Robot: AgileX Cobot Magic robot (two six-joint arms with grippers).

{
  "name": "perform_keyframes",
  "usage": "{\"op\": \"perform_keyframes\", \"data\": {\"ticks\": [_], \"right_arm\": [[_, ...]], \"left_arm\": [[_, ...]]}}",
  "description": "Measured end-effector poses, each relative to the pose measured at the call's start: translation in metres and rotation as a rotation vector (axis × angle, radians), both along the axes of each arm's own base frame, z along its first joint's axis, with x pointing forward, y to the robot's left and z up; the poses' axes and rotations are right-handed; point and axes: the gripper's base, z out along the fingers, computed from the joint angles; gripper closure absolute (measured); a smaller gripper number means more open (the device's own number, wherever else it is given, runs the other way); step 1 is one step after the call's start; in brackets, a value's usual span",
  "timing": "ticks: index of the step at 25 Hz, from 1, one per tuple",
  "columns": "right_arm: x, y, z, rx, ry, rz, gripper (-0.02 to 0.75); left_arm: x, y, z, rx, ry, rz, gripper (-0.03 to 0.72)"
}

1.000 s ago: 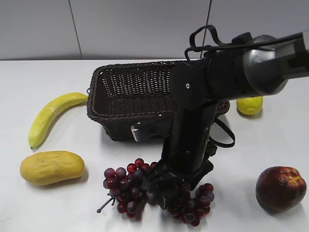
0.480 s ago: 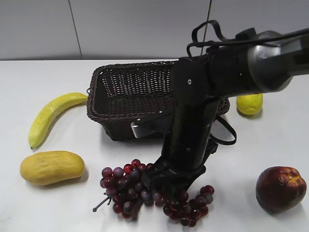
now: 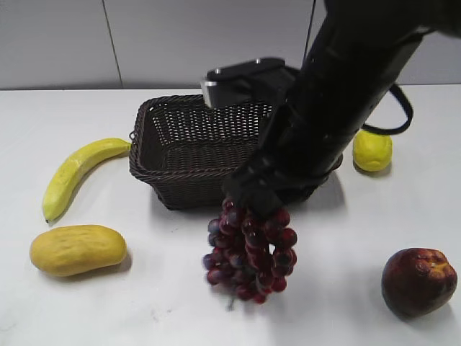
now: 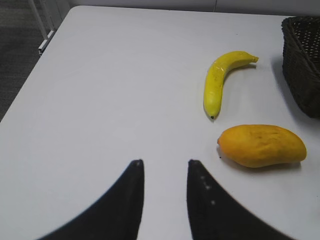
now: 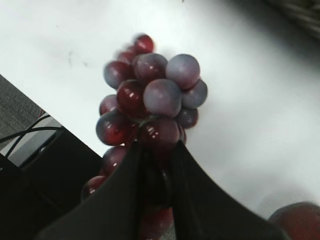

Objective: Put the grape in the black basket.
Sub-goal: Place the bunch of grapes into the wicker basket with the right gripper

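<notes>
Right claw (image 5: 156, 162) clenched on the grape (image 3: 250, 249), bunch hanging clear of the white worktop (image 3: 144, 303), just in front of the black basket (image 3: 184, 144). Left claw (image 4: 165, 167) released, holding nothing, high over bare worktop with mango (image 4: 261, 145) then banana (image 4: 222, 80) beyond it. Dark red fruit (image 3: 418, 281) front right; lemon (image 3: 372, 151) beside basket's right end.

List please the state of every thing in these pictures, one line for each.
grape: lifted, hanging from the right gripper
black basket: upright, nothing seen inside
right gripper: jaws shut on the grape
left gripper: jaws open, holding nothing
banana: lying on table
mango: lying on table
</notes>
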Motion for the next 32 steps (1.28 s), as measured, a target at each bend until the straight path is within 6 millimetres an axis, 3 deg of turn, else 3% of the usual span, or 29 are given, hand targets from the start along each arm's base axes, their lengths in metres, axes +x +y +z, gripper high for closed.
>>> {"op": "perform_keyframes", "data": {"ticks": [13, 17, 20, 23, 28, 32], "right_arm": [[0.021, 0.005, 0.149, 0.173, -0.399, 0.028, 0.64], [0.033, 0.009, 0.168, 0.157, -0.491, 0.021, 0.64], [0.049, 0.015, 0.163, 0.111, -0.519, 0.011, 0.64], [0.074, 0.017, 0.143, 0.066, -0.492, -0.02, 0.64], [0.121, 0.013, 0.09, -0.03, -0.405, -0.083, 0.643], [0.142, 0.02, 0.053, -0.061, -0.372, -0.088, 0.643]], "left_arm": [[0.0, 0.0, 0.0, 0.0, 0.0, 0.0, 0.452], [0.0, 0.0, 0.0, 0.0, 0.0, 0.0, 0.452], [0.0, 0.0, 0.0, 0.0, 0.0, 0.0, 0.452], [0.0, 0.0, 0.0, 0.0, 0.0, 0.0, 0.452], [0.0, 0.0, 0.0, 0.0, 0.0, 0.0, 0.452], [0.0, 0.0, 0.0, 0.0, 0.0, 0.0, 0.452]]}}
